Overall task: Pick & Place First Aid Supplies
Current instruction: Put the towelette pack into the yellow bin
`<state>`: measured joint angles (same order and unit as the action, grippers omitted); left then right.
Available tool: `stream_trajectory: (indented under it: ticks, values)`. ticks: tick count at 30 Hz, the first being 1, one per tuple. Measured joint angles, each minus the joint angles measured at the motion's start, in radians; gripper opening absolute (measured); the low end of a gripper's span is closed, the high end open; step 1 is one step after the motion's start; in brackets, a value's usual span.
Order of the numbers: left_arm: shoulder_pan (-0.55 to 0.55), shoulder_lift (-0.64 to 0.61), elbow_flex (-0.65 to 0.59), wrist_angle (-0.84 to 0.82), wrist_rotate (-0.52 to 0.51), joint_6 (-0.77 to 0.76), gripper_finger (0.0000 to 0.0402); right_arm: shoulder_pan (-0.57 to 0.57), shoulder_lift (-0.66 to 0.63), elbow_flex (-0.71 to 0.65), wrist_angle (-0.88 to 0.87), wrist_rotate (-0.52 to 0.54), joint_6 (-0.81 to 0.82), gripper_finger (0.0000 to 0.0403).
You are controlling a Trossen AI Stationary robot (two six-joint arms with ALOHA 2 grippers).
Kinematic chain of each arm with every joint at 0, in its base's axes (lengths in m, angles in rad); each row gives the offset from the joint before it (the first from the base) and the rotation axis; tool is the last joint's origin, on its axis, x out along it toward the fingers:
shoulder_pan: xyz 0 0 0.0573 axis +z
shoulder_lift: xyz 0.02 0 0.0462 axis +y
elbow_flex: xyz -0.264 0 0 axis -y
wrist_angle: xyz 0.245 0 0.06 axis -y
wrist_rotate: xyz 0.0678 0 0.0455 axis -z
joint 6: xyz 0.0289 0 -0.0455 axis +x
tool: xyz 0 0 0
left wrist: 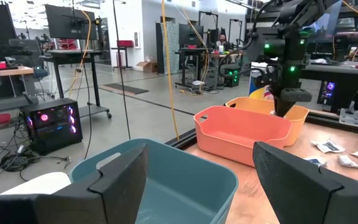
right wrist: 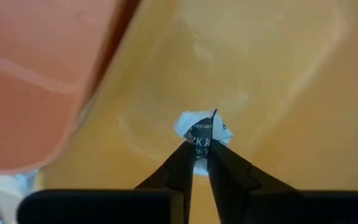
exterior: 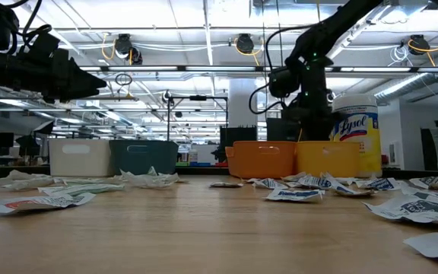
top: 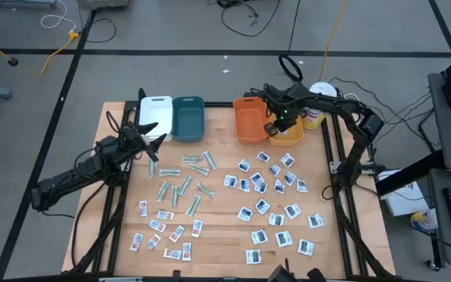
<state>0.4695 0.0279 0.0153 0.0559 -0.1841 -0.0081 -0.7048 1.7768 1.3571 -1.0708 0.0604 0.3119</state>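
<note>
Packet drop over the yellow bin

Right pincer (right wrist: pixel 202 151) pinches a white packet (right wrist: pixel 199 134) low inside the yellow bin (right wrist: pixel 278 68); it may cling to the tips on release. Farther off, left pincer (left wrist: pixel 197 180) hangs spread near the white bin.

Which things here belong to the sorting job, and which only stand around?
Job:
- blue-print packets
- red-print packets
- green strips
- one packet pinched by the right gripper over the yellow bin
- white bin, teal bin, orange bin

Only around:
- Lysol canister
- floor cables
</note>
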Motion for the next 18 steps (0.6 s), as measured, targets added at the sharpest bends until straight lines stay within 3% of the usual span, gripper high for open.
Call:
stream_trajectory:
  ticks: [10, 18]
  values:
    - [0.0, 0.0, 0.0, 0.0, 0.0, 0.0, 0.0296, 0.0, -0.004, 0.0, 0.004, 0.021, -0.028, 0.0173]
    - [0.0, 0.0, 0.0, 0.0, 0.0, 0.0, 0.0296, 0.0, -0.076, 0.0, 0.001, 0.018, -0.037, 0.0196]
